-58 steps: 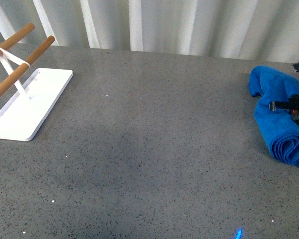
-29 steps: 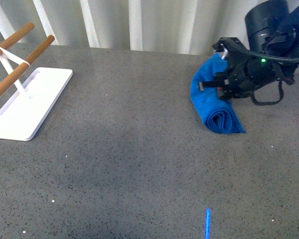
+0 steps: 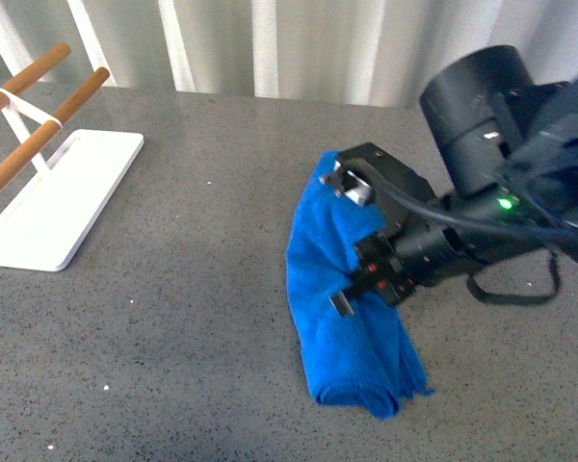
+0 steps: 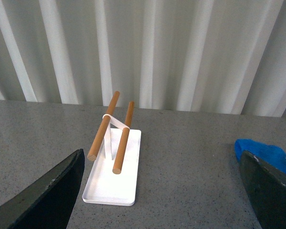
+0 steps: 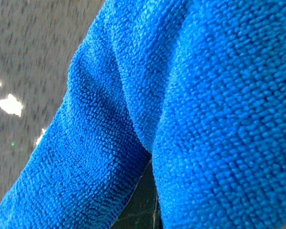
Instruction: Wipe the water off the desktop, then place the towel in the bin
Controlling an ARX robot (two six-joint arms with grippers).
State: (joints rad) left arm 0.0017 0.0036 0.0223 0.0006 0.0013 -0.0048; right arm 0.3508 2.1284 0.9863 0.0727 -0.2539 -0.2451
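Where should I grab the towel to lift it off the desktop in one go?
Grip the towel at its bunched middle, where the right gripper sits, coming from above with the jaws across its narrow width. It lies as a long flat strip on the desktop, so no edge stands up; the middle folds give bulk to pinch, and both ends should hang about evenly.

Front view: tray (image 3: 63,207) sits upper left on the bench (image 3: 173,346), two rods (image 3: 39,115) raised above it. Towel (image 3: 332,337) lies on the bench, centre to lower centre, well apart from the tray. Right tool (image 3: 352,245) reaches in from the right edge, over the towel's middle. Curtain (image 3: 270,43) runs behind the bench, along the top.
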